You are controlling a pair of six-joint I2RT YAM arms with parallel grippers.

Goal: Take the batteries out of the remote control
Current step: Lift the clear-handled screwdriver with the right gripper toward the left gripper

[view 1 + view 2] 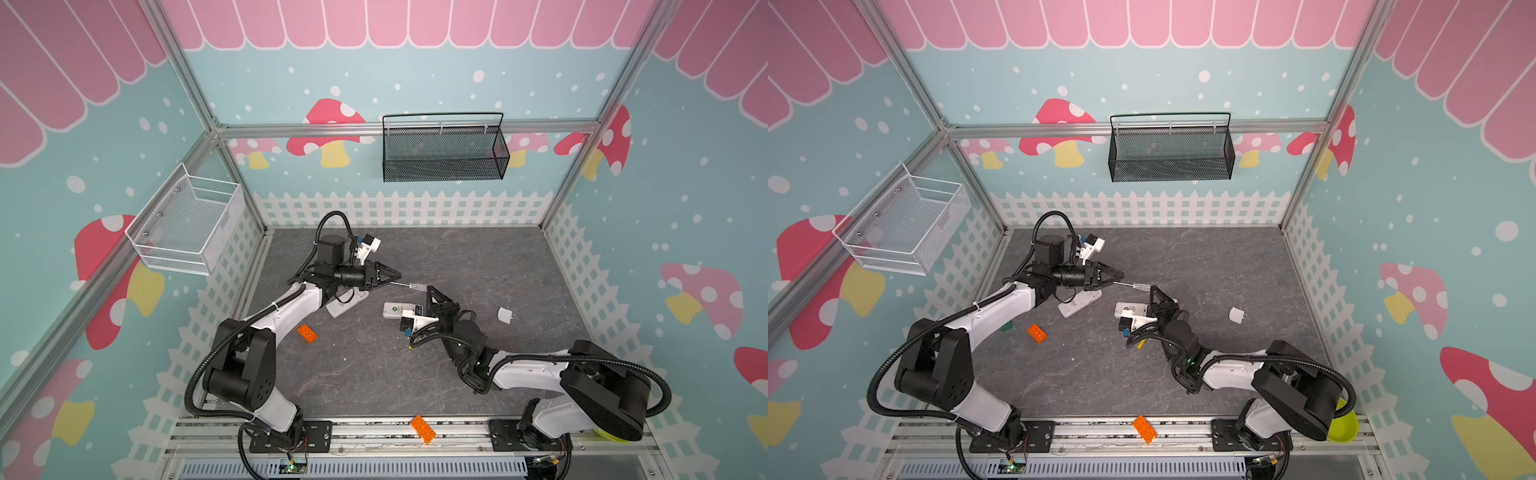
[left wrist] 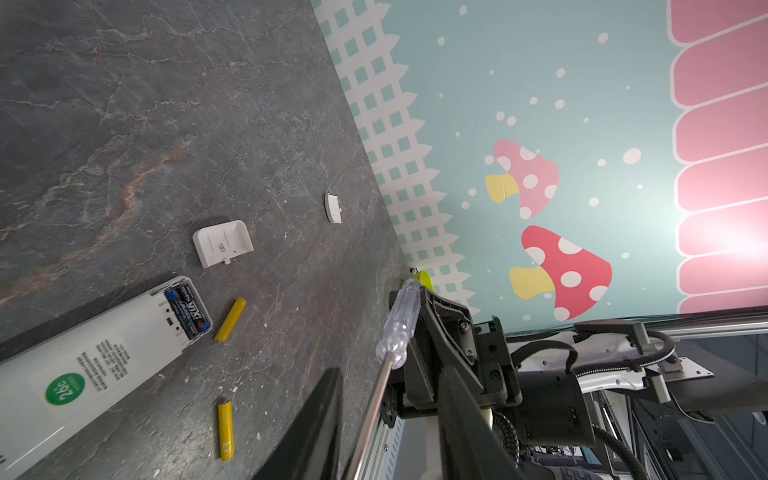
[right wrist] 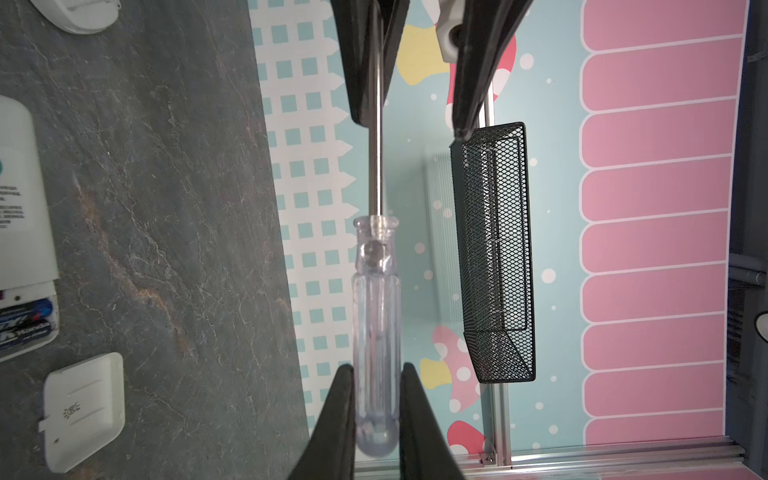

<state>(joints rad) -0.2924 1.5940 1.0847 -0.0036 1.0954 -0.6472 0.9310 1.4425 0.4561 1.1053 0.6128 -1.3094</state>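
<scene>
Right tool (image 3: 376, 370): closed on the clear handle of the screwdriver (image 3: 376, 291), one finger on each side of its butt end. I hold it level, off the desk (image 1: 457, 257).
Left tool (image 1: 397, 275): at 10 o'clock of my right tool in both top views, tip to tip with it. Its fingers stand apart with the steel shaft between them, close along one finger. I cannot tell whether it touches.
Remote (image 1: 399, 309): white, back up, flat on the desk at 7 o'clock of the screwdriver, with its battery bay uncovered.
Black batteries (image 2: 187, 307): in that bay, at the remote's 3 o'clock end.
Yellow batteries: both flat on the desk. The first yellow battery (image 2: 230, 320) lies just beside the open end. The second yellow battery (image 2: 225, 430) lies apart from it, near the remote's body. In both top views only one shows, at 5 o'clock of the remote by my right wrist; I cannot tell which.
White cover (image 2: 223, 243): near the open end, inner side up.
Second white cover (image 1: 505, 314): at 3 o'clock of the remote, well apart.
Orange brick (image 1: 306, 333): at 8 o'clock of the remote.
</scene>
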